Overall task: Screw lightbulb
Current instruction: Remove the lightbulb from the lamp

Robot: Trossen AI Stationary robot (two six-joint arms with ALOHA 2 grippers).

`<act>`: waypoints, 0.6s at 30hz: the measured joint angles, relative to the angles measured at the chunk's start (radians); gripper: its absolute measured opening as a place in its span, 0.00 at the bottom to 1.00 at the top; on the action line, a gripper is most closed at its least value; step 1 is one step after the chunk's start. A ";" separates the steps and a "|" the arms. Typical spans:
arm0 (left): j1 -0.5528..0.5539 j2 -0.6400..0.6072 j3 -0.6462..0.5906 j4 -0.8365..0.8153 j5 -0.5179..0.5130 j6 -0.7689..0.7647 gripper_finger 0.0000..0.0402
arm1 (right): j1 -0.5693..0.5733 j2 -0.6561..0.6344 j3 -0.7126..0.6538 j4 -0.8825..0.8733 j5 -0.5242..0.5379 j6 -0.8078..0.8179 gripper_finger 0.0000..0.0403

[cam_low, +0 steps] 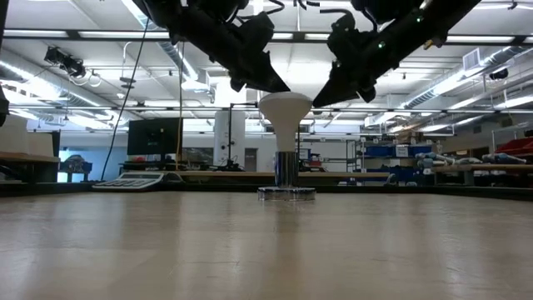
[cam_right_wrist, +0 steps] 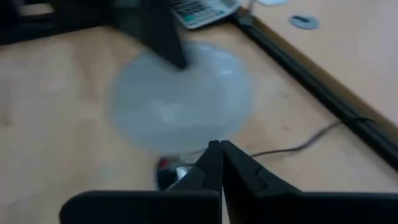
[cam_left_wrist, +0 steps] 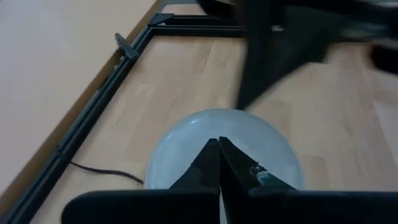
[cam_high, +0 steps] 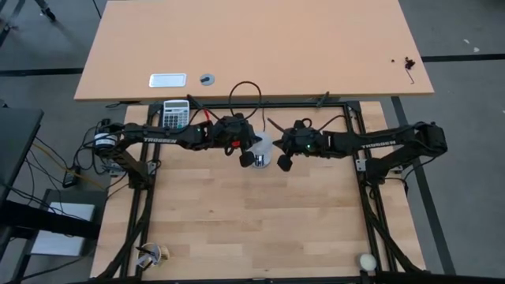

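Lightbulb (cam_low: 285,112) upright between closed tools

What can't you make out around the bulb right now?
- Contact of the shut left gripper and shut right gripper with the lightbulb: too far off in the low view to tell.
- Thread seating in the socket: too small in the low view.
- Socket from above: the bulb's dome covers it in the high view.

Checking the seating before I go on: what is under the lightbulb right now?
Under the lightbulb stands a round silver socket on the table, the bulb's neck running down into it. The screw base itself is hidden inside the socket, so thread engagement cannot be seen.
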 joint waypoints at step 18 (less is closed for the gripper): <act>0.002 0.000 0.000 0.013 0.013 0.002 0.00 | 0.094 -0.040 0.000 0.024 -0.065 -0.014 0.03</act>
